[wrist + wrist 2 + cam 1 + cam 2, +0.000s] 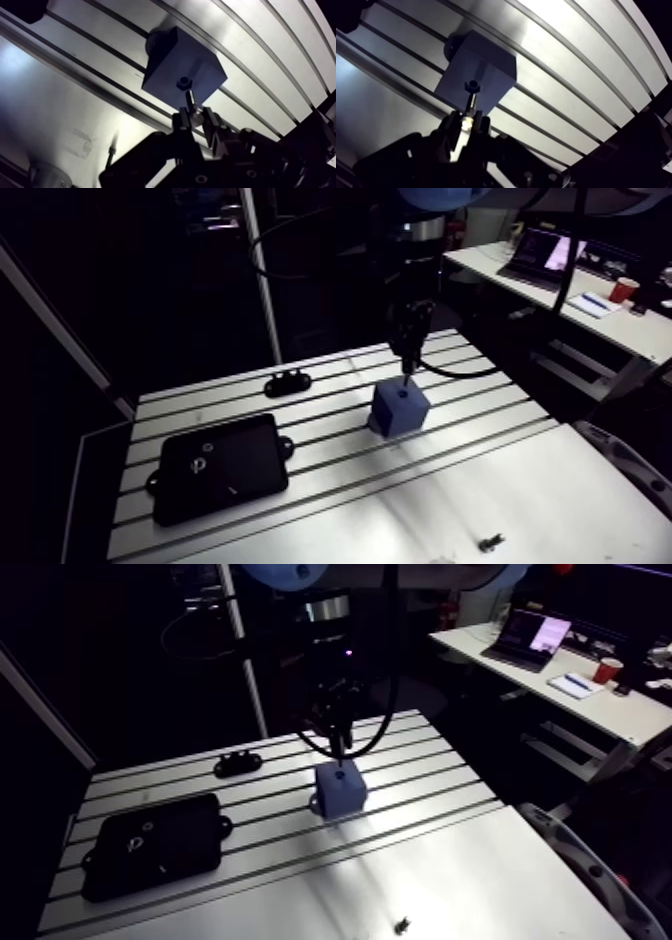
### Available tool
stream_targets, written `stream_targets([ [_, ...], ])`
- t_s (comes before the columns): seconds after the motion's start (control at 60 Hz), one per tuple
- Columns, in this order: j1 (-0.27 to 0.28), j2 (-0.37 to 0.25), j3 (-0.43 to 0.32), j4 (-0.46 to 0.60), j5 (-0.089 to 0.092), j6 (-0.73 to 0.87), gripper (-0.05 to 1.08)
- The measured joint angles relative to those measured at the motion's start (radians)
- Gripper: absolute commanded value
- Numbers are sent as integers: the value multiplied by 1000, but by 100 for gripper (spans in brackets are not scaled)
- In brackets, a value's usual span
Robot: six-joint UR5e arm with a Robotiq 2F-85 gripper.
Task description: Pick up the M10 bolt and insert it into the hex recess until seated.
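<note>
Harsh white glare floods the table point(560, 488), whose straight slots bend in the wrist view.

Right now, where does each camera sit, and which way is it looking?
Arm view: off the arm, looking down over the table at the blue block; the wrist and gripper hang from above.
Wrist view: on the wrist, looking down past the gripper's fingers, which pinch the bolt over the block.
Shared: block and gripper.

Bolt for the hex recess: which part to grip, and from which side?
Grip the bolt by its head, coming straight down from above. It appears to hang upright with the shank tip lowest, over the blue block, so the shank stays free to go in. The gripper holds it that way, jaws shut on the head.
</note>
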Motion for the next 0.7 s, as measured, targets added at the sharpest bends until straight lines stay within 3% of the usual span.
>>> stream_targets([
  [0.7, 0, 15, 4, -6, -4, 2, 85],
])
